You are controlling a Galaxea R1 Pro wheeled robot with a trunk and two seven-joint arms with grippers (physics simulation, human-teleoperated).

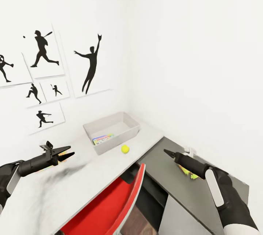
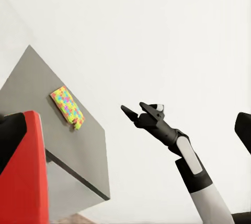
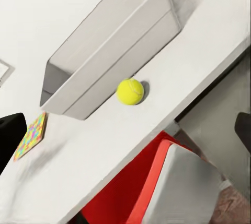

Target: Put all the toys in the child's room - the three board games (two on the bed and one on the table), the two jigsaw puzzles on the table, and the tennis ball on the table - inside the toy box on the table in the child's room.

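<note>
Toy box (image 1: 113,129) on the table (image 1: 54,191) by the wall corner, a board game (image 1: 102,139) lying inside; tennis ball (image 1: 125,149) on the tabletop just beside its front wall; one jigsaw puzzle (image 2: 67,107) on the lower grey cabinet (image 1: 186,191); left gripper (image 1: 68,153) with fingers spread, empty; right gripper (image 1: 168,152) above the cabinet, fingers apart, empty.

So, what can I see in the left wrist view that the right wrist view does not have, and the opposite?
The left wrist view has the right gripper, open and empty in front of the white wall, and a jigsaw puzzle lying on the dark grey cabinet.

The right wrist view has the toy box on the pale table, the tennis ball close beside the box's outer wall, and another jigsaw puzzle flat on the table.

Both views have the red chair.
</note>
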